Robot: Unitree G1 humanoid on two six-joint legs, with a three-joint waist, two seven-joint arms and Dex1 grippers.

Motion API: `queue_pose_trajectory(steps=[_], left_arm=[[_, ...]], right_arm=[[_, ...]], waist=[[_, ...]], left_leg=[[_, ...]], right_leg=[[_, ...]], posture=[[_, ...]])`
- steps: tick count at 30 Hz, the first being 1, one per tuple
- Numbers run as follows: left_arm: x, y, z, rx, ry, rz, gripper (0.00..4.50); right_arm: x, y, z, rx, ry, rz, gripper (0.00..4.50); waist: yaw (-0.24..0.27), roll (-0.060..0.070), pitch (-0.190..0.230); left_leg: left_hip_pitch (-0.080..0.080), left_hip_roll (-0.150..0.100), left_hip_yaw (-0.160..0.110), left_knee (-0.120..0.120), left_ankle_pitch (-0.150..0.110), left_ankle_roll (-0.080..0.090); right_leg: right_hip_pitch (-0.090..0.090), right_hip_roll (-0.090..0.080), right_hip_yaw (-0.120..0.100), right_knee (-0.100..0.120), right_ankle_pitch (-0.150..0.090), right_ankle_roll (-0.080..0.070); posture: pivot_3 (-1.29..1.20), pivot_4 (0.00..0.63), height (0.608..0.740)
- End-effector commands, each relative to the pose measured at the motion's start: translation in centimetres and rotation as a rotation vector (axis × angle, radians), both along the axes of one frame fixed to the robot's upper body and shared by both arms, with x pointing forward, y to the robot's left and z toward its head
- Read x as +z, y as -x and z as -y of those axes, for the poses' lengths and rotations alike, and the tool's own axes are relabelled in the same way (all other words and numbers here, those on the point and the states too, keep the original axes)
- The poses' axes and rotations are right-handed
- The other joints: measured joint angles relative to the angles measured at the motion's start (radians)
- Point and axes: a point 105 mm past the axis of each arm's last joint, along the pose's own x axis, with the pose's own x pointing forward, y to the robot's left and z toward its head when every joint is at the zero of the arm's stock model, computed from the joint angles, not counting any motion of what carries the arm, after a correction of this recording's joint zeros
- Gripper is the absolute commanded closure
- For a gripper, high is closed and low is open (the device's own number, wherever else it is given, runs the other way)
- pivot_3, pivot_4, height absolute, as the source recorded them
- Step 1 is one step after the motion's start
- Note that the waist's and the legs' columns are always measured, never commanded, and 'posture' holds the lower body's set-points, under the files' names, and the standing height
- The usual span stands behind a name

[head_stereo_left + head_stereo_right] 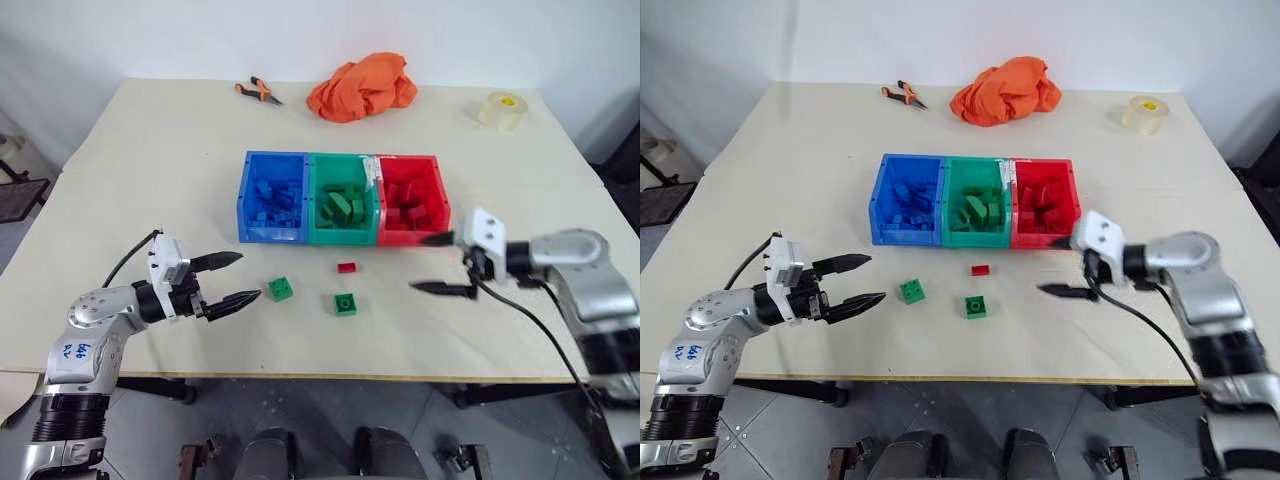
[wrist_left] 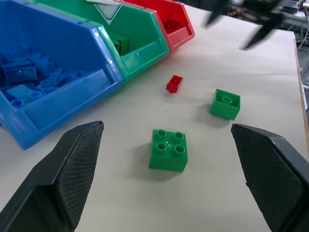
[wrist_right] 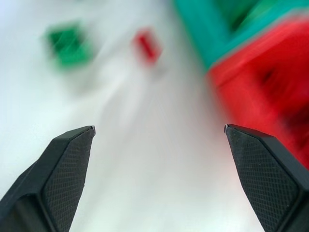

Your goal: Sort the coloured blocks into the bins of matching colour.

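Counter [image 1: 150,160] of pale cream board carries everything, largest first: a row of three joined open-topped plastic bins, the blue bin [image 1: 272,197] on the robot's left, the green bin [image 1: 342,200] in the middle and the red bin [image 1: 412,199] on the right, each already holding bricks of its own colour. Three loose studded plastic bricks lie on the counter just in front of the bins: a squarish green brick with four studs [image 1: 280,289] nearest the left arm, a second green brick [image 1: 346,304] further toward the middle, and a much smaller oblong red brick [image 1: 347,267] directly behind the second one, closer to the bins. The left end effector [image 1: 238,279] hovers with its two black fingers spread wide and nothing between them, pointing straight at the four-stud green brick, which lies just beyond its fingertips and squarely between them in the left wrist view. The right end effector [image 1: 434,263], also spread wide and empty, hangs near the front corner of the red bin, well apart from the green bricks. Judging by this, the left arm is plainly nearer, but the coming move should be the right arm's reach in toward the loose bricks.
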Motion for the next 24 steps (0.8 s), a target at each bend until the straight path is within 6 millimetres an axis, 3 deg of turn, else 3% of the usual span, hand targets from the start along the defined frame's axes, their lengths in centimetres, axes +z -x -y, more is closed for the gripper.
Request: queue_pose_trajectory(steps=[1, 6, 10, 20, 24], left_arm=[[0.8, 0.2, -0.8, 0.003, -0.013, 0.026, 0.00], [1.1, 0.2, -1.1, 0.012, -0.018, 0.029, 0.00], [1.1, 0.4, -0.8, 0.012, -0.014, 0.031, 0.00], [0.8, 1.5, -0.3, 0.011, -0.005, 0.018, 0.00], [0.7, 1.8, -0.4, 0.011, -0.008, 0.014, 0.00]], right_arm=[[1.5, 1.4, 0.1, 0.008, -0.006, 0.014, 0.02], [1.0, 0.9, -1.9, 0.006, -0.051, 0.001, 0.02], [-0.3, 0.8, -6.0, 0.100, -0.107, -0.054, 0.02], [-2.8, -0.3, -12.4, 0.298, -0.087, -0.082, 0.02], [-3.8, 0.0, -13.4, 0.361, -0.056, -0.099, 0.02]], waist=[[-0.004, 0.000, 0.000], [-0.009, 0.000, 0.000], [-0.005, 0.000, 0.000], [-0.006, 0.000, 0.000], [-0.004, 0.000, 0.000]], left_leg=[[0.000, 0.001, 0.000, 0.000, 0.000, 0.000], [0.002, 0.003, 0.001, -0.001, -0.001, -0.002], [0.001, 0.003, 0.000, 0.000, -0.001, -0.002], [0.001, 0.001, -0.004, 0.001, -0.001, -0.001], [0.001, 0.001, -0.004, 0.000, -0.001, -0.001]], right_leg=[[0.000, 0.000, 0.000, 0.000, 0.000, 0.000], [0.000, 0.000, 0.000, -0.001, 0.000, -0.001], [0.000, 0.000, 0.001, -0.001, 0.000, -0.001], [0.002, 0.000, 0.001, 0.000, 0.000, 0.000], [0.001, 0.001, 0.001, 0.001, 0.000, 0.000]], posture=[[0.00, 0.150, 0.740], [0.00, 0.150, 0.740], [0.00, 0.150, 0.740], [0.00, 0.150, 0.740], [0.00, 0.150, 0.740]])
